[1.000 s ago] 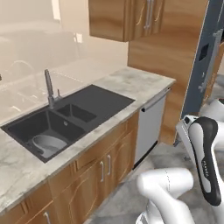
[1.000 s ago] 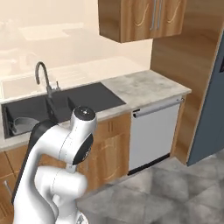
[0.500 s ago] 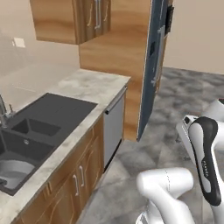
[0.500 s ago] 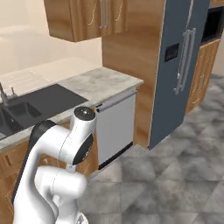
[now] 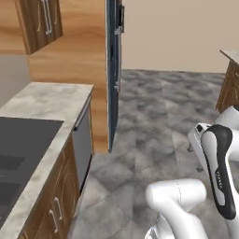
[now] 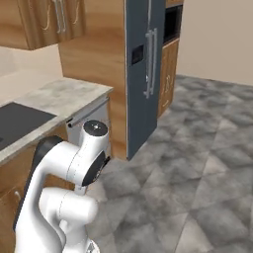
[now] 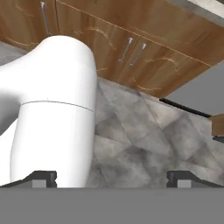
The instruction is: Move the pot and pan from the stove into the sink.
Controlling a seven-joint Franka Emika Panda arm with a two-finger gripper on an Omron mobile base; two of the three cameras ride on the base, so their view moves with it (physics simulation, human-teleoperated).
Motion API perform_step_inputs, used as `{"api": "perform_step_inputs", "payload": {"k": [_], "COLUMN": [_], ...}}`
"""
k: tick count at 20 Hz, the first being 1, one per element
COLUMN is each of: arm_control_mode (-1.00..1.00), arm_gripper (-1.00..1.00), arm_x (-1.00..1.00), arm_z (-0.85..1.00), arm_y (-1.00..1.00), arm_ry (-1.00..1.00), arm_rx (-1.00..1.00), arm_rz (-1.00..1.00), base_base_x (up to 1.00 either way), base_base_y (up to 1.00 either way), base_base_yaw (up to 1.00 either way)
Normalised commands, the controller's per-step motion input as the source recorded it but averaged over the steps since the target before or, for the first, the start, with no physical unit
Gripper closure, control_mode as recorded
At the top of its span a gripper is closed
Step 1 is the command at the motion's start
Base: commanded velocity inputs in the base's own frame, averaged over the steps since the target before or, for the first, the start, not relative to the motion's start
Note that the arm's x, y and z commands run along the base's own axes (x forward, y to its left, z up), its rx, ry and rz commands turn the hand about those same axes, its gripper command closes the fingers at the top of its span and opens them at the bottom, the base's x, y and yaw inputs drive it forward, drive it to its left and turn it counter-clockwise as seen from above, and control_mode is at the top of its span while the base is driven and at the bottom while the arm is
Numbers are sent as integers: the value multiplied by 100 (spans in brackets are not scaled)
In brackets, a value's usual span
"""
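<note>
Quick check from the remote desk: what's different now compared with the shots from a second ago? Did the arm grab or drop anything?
The base has turned or driven right along the counter, so the whole view shifted; the things themselves did not move. The sink has slid to the left edge, its faucet and the grey pot in its basin now out of frame, while the dishwasher and fridge shifted left in view. The arm kept its folded pose; the gripper stayed open, with nothing between the fingers.
</note>
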Motion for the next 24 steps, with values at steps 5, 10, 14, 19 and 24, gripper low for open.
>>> {"api": "perform_step_inputs", "payload": {"k": [5, 10, 14, 19, 24], "arm_control_mode": [100, 100, 100, 100, 100], "arm_gripper": [-100, -100, -100, -100, -100], "arm_x": [0, 0, 0, 0, 0], "arm_z": [0, 0, 0, 0, 0], "arm_y": [0, 0, 0, 0, 0], "arm_ry": [0, 0, 0, 0, 0], "arm_rx": [0, 0, 0, 0, 0], "arm_rz": [0, 0, 0, 0, 0], "base_base_x": [0, 0, 0, 0, 0], "base_base_y": [-19, -17, -19, -19, -19], "base_base_yaw": [-46, -47, -46, -46, -44]}}
